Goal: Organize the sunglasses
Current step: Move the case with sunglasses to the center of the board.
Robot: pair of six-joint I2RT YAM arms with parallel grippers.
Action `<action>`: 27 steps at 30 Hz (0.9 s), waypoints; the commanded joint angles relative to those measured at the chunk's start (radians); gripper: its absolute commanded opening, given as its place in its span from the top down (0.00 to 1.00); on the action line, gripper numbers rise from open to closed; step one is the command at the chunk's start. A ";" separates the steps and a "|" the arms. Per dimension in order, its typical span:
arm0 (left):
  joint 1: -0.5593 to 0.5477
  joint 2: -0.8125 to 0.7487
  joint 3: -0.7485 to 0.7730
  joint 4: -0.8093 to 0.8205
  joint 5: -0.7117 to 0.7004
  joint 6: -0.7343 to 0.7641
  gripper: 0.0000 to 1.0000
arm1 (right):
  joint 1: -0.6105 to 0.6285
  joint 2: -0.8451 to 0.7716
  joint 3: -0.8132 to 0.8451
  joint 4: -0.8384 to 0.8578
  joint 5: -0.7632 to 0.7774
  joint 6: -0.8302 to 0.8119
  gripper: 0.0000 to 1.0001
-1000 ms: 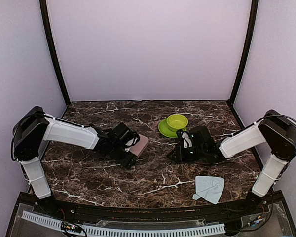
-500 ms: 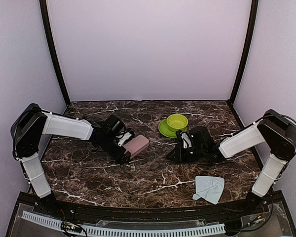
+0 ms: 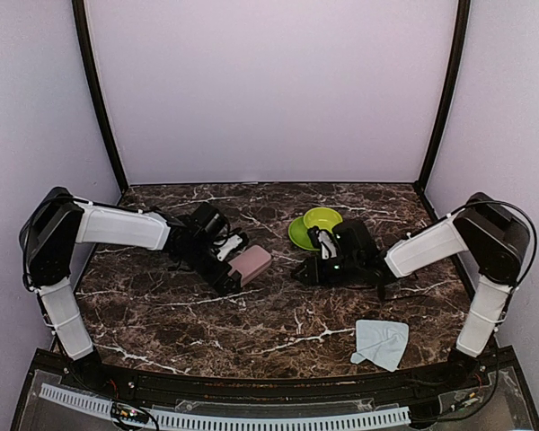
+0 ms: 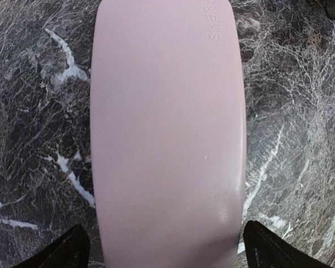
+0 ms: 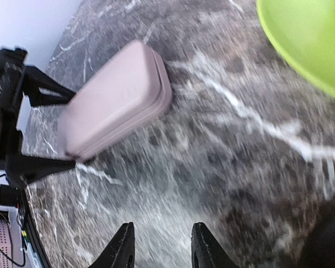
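No sunglasses show in any view. A pink rectangular case [image 3: 251,262] lies closed on the marble table, filling the left wrist view as the pink case [image 4: 167,128]. My left gripper [image 3: 233,267] is open, its fingertips [image 4: 67,254] standing clear on either side of the case's near end with table showing in the gaps. My right gripper [image 3: 308,269] hangs low over bare marble to the right of the case. In its own wrist view the right gripper [image 5: 162,248] is open with nothing between its fingers, and the pink case [image 5: 114,100] lies ahead of it.
A green bowl on a green plate [image 3: 321,223] stands just behind the right gripper, seen as a green rim [image 5: 307,39] in the right wrist view. A pale blue cloth [image 3: 381,343] lies near the front right. A dark blurred shape [image 5: 329,240] sits at that view's lower right.
The left gripper's jaws have spread wider and let go of the pink case, which now rests on the table. The right arm has moved left and slightly farther back, toward the bowl.
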 commanded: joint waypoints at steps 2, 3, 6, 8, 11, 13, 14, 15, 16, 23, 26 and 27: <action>0.003 -0.052 -0.001 -0.032 -0.059 -0.010 0.01 | 0.000 0.067 0.142 -0.021 -0.015 -0.034 0.64; 0.003 -0.048 -0.002 -0.032 -0.083 -0.014 0.01 | 0.002 0.075 0.162 -0.032 -0.016 -0.037 0.64; 0.003 -0.031 0.002 -0.027 -0.145 -0.014 0.01 | 0.007 0.074 0.192 -0.055 -0.012 -0.042 0.63; 0.003 -0.017 0.010 -0.026 -0.180 -0.009 0.01 | 0.007 0.057 0.193 -0.080 0.000 -0.051 0.62; 0.008 0.000 0.032 -0.043 -0.230 -0.009 0.01 | 0.005 0.013 0.182 -0.129 0.030 -0.072 0.61; 0.019 -0.002 0.038 -0.038 -0.232 -0.010 0.01 | 0.001 -0.018 0.163 -0.151 0.046 -0.082 0.61; 0.022 -0.001 0.040 -0.033 -0.229 -0.003 0.01 | -0.001 -0.039 0.153 -0.157 0.050 -0.084 0.61; 0.023 0.000 0.042 -0.025 -0.216 0.009 0.01 | -0.005 -0.053 0.143 -0.166 0.054 -0.086 0.61; 0.023 0.003 0.046 -0.016 -0.200 0.020 0.01 | -0.008 -0.066 0.134 -0.173 0.060 -0.088 0.61; 0.030 0.059 0.089 0.008 -0.111 0.042 0.02 | -0.016 -0.132 0.083 -0.211 0.091 -0.097 0.61; 0.040 0.087 0.105 0.013 -0.124 0.043 0.02 | -0.018 -0.161 0.057 -0.211 0.103 -0.091 0.61; 0.042 0.094 0.110 0.017 -0.128 0.041 0.02 | -0.019 -0.173 0.049 -0.215 0.109 -0.090 0.61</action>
